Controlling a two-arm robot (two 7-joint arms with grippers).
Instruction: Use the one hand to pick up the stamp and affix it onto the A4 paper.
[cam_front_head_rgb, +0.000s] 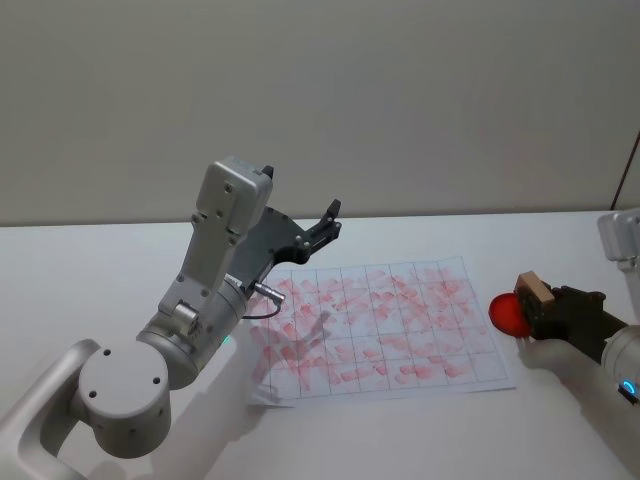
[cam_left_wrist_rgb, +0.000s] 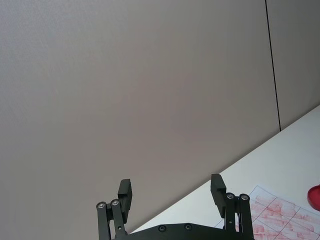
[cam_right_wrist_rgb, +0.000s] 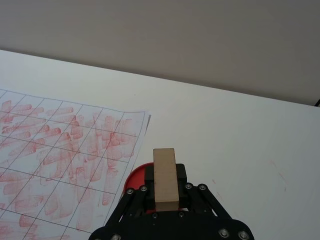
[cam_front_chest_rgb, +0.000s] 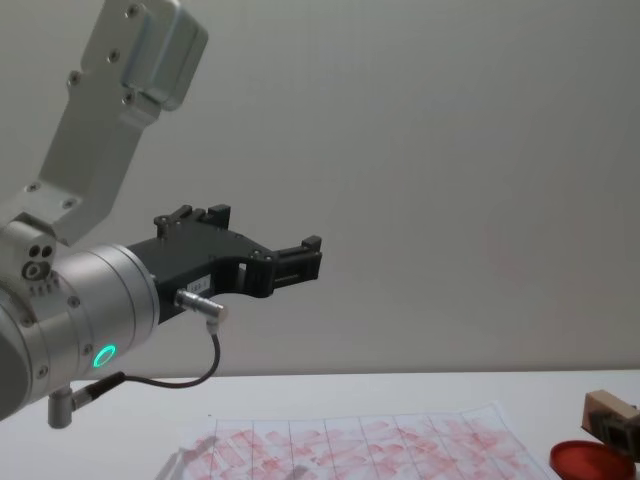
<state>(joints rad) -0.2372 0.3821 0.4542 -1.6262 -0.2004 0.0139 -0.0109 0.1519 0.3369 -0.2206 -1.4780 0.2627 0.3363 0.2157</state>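
1. The right gripper (cam_front_head_rgb: 541, 305) sits at the table's right side, clamped on the stamp (cam_right_wrist_rgb: 165, 179), which stands over the red ink pad (cam_front_head_rgb: 507, 314). I judge the step in hand to be inking or just leaving the pad.
2. To do it well, lift straight off the pad, keep the block level, carry it left over the A4 paper (cam_front_head_rgb: 380, 330), and press down flat in one cell without sliding.
3. The stamp is a plain light-brown wooden block, longer than wide, held by its long sides.
4. The paper lies flat just left of the pad, its grid crowded with pinkish-red marks.
5. Farther off, the left gripper (cam_left_wrist_rgb: 171, 192) hangs raised above the paper's far-left corner, fingers spread and empty.
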